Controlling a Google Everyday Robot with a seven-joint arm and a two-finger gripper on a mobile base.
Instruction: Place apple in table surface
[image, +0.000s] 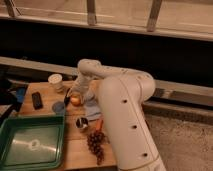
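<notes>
Mid-table surface (47, 95): pincer (71, 98), apple (75, 100)

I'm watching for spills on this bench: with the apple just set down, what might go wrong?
The apple sits at the gripper low over the table surface. Now released, being round, it may roll toward the blue disc or the grape bunch. The arm reaches over crowded items and could knock the small cup.

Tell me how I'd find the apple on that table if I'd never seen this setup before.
Start at the light wooden table surface and its big green tray, then look beyond the tray to where the white arm reaches down. The apple sits right at the gripper there. It is small, round and yellow-orange, unlike the dark grape bunch nearer the front edge.
</notes>
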